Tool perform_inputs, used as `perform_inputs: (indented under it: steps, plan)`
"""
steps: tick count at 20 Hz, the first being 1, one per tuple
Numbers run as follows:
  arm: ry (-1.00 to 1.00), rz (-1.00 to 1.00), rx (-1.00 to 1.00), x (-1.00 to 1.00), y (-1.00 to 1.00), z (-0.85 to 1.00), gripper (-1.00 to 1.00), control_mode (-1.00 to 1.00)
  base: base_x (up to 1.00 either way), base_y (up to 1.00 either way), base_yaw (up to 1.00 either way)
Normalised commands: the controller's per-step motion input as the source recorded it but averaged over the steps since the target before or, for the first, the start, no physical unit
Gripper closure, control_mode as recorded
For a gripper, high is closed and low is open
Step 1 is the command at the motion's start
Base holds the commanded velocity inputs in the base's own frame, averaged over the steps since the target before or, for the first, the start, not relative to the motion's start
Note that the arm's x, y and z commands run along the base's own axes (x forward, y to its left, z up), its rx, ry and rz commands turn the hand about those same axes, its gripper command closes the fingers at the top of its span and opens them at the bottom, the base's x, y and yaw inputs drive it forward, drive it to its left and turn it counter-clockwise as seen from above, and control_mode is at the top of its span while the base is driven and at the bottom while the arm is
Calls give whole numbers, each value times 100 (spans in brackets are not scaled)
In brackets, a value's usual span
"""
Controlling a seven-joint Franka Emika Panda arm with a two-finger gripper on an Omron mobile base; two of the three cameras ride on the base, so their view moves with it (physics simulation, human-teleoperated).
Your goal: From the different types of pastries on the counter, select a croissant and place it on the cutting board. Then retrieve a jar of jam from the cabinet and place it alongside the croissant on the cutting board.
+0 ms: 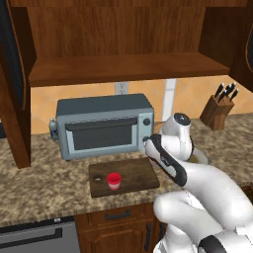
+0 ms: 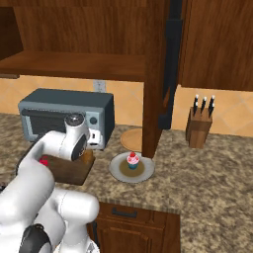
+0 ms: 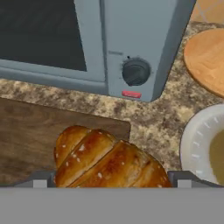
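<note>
The golden-brown croissant [image 3: 107,159] lies on the right corner of the dark cutting board [image 3: 30,135], part of it over the board's edge. My gripper [image 3: 111,180] is open, one fingertip [image 3: 42,179] on each side of the croissant, close to its ends. In the left base view a small red jar of jam [image 1: 114,180] stands upright on the cutting board [image 1: 133,173], and my arm hides the croissant. The right base view has the croissant [image 2: 88,157] just under my hand. The pink-frosted cupcake [image 2: 132,160] sits on a white plate [image 2: 118,170] on the granite counter [image 2: 197,173].
A grey-blue toaster oven [image 1: 104,126] stands right behind the board, its knob [image 3: 135,72] near my hand. A round wooden disc [image 2: 132,139] lies behind the plate. A knife block [image 2: 199,126] is at the far right. The open wall cabinet's shelf [image 1: 123,66] hangs overhead.
</note>
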Motion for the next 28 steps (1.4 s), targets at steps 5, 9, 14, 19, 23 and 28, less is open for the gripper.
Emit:
perform_inputs:
  steps: [5, 9, 14, 19, 23, 28]
  plan:
    - [-9, 0, 0, -78, 71, -2, 100, -100, 0, 0, 0]
    - [0, -2, -1, -2, 29, 0, 100, -100, 0, 0, 0]
    - [12, -1, -5, 2, 0, -48, 100, -100, 0, 0, 0]
    - [12, 0, 0, 31, -11, -12, 100, -100, 0, 0, 0]
    - [8, 0, 0, 18, -8, -29, 100, -100, 0, 0, 0]
    - [2, 0, 0, 6, 4, -31, 100, -100, 0, 0, 0]
